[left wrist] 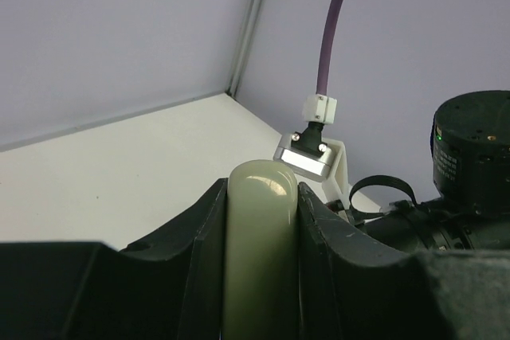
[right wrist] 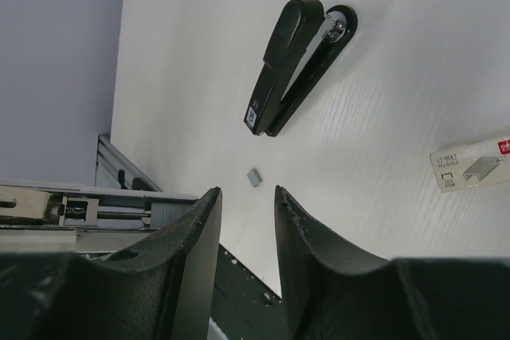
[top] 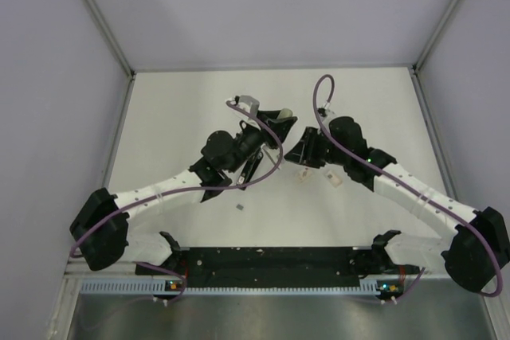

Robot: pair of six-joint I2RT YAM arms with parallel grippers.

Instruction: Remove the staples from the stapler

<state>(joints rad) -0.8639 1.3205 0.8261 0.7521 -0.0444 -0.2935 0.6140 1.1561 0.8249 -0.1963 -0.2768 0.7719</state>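
Top view: the left fingers point(top: 276, 122) and right fingers point(top: 300, 147) sit close together near the middle of the frame. A black stapler point(top: 253, 168) lies on the bench point(top: 175, 117) just below them, partly under the left arm. A small grey chip point(top: 241, 209) rests lower still, apart from it.

Left wrist view: the left fingers point(left wrist: 199, 252) are clamped on a pale stapler point(left wrist: 259, 276) that stands up between them at bottom centre. The black stapler does not show here.

Right wrist view: the right fingers point(right wrist: 191, 252) are parted with nothing between them. The black stapler point(right wrist: 291, 69) lies untouched at upper middle. Its top arm gapes slightly from the base at the upper end, where bare metal shows. Whether its channel holds staples cannot be told. A staple box point(right wrist: 470, 171) lies flat at the right edge, its contents unseen.

The step in hand looks like bringing the pale stapler to the right fingers. The free right fingers would best go to the pale stapler's open magazine.
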